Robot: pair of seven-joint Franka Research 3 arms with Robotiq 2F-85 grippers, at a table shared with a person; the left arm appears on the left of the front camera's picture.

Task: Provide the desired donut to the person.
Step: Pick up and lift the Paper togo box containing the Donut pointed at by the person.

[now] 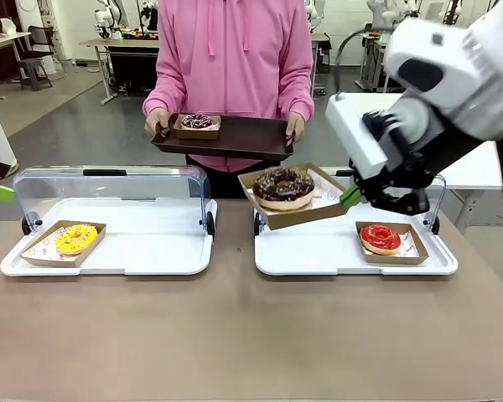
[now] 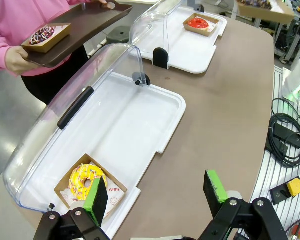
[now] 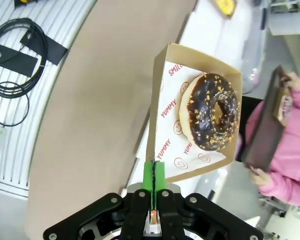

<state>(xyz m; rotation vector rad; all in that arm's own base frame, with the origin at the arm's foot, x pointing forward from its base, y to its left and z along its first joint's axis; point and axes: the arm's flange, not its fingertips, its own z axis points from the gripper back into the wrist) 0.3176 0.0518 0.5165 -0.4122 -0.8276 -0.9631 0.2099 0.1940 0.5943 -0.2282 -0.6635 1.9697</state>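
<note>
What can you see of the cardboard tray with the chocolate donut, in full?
The cardboard tray is a shallow square open box of brown card, lined with white paper printed with red smileys and YUMMY. It holds one chocolate donut with nut crumbs. The right arm's jaws are shut on one rim edge, holding it tilted in the air above the right white display tray, short of the person's dark serving tray.
</note>
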